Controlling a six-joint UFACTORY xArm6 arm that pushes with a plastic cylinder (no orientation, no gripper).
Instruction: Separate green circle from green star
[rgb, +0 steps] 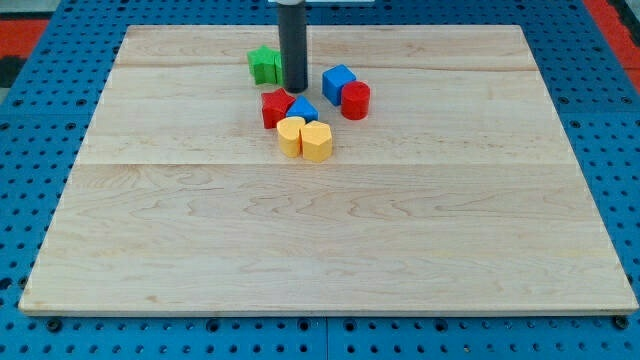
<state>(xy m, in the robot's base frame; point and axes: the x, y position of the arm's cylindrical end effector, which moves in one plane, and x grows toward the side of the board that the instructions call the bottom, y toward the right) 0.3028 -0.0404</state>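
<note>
My tip (293, 89) stands on the board near the view's top centre, with the dark rod rising out of the view's top. A green star (263, 65) lies just to the left of the rod and touches it or nearly does. A narrow strip of green against the rod's left side may be the green circle. The rod hides most of it, so I cannot make out its shape. My tip is just above a red block (276, 107) and a blue triangle (302, 110).
A blue cube (338, 82) and a red cylinder (355, 100) lie to the right of my tip. Two yellow blocks (291, 135) (317, 142) lie side by side below the red block and blue triangle. The wooden board (330, 250) rests on a blue perforated table.
</note>
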